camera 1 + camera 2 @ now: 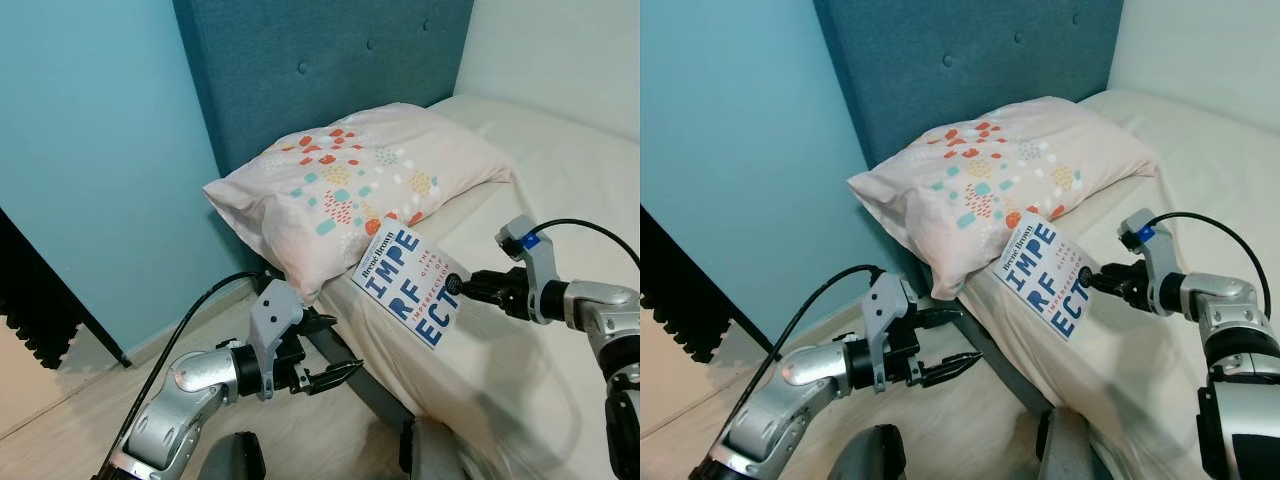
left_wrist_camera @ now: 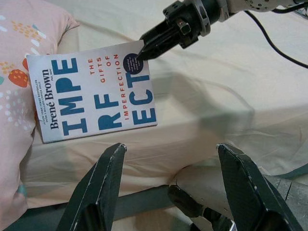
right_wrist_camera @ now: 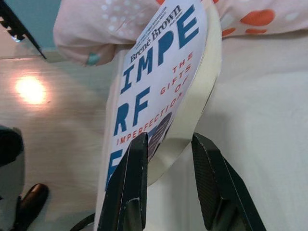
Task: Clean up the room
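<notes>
Paperback book (image 1: 408,285), with the open fingers of the right gripper (image 1: 457,284) at its edge, lying on the cream bed (image 1: 560,170) beside the patterned pillow (image 1: 350,185); left gripper (image 1: 335,373) idle below, fingers apart; tidying apparently underway, book not yet put away.

— Hiding what, over there?
— Covering a bit of the pillow with the book; losing the book's lower edge off the right wrist picture.
— Anything unreadable?
— Blurring the small print inside the dark circle on the cover. Also cropping the bed (image 1: 560,170) at the right.
</notes>
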### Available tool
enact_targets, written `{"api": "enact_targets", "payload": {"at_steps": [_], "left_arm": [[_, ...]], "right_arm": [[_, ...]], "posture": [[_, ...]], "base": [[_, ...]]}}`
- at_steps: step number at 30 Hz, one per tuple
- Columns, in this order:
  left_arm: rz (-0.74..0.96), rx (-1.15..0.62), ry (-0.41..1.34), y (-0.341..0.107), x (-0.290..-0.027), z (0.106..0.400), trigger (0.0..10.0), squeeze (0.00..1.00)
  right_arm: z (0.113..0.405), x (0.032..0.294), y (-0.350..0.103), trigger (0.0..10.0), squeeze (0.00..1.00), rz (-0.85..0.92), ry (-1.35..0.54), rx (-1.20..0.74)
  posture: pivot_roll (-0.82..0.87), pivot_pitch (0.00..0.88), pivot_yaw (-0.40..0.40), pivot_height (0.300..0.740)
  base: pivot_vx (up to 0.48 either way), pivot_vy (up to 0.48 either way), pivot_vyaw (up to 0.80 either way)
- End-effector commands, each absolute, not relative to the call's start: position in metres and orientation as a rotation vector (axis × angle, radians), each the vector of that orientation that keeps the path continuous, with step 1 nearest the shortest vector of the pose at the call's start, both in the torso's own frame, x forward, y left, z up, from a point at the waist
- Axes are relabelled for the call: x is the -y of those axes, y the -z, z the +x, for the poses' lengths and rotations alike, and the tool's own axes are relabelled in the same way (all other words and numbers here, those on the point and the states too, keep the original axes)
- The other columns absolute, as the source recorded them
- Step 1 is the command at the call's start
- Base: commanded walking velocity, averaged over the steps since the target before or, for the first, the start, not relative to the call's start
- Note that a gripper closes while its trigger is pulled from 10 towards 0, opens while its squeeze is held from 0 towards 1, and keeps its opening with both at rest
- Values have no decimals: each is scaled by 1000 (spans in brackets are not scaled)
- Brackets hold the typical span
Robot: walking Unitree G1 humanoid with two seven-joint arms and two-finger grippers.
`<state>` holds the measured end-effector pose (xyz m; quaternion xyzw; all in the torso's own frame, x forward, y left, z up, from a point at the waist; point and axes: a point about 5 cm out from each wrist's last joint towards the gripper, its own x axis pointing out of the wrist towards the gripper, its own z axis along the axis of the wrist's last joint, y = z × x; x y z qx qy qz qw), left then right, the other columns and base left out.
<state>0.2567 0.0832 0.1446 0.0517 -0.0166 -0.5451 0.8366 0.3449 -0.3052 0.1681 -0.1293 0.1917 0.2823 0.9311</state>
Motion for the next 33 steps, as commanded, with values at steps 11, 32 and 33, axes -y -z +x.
{"api": "enact_targets", "payload": {"at_steps": [11,32,33], "left_arm": [[155,15,1149,-145,-90,261,10000,0],[8,-87,235,-102,-151,291,10000,0],[18,-88,237,-102,-149,293,10000,0]], "right_arm": [[356,323,-250,10000,0,-431,-489,-161],[308,159,-81,10000,0,78,-331,-25],[304,154,-78,10000,0,94,-312,-19]], "posture": [[79,113,51,540],[-2,21,25,550],[-5,18,28,555]], "base": [[0,0,0],[0,0,0],[0,0,0]]}}
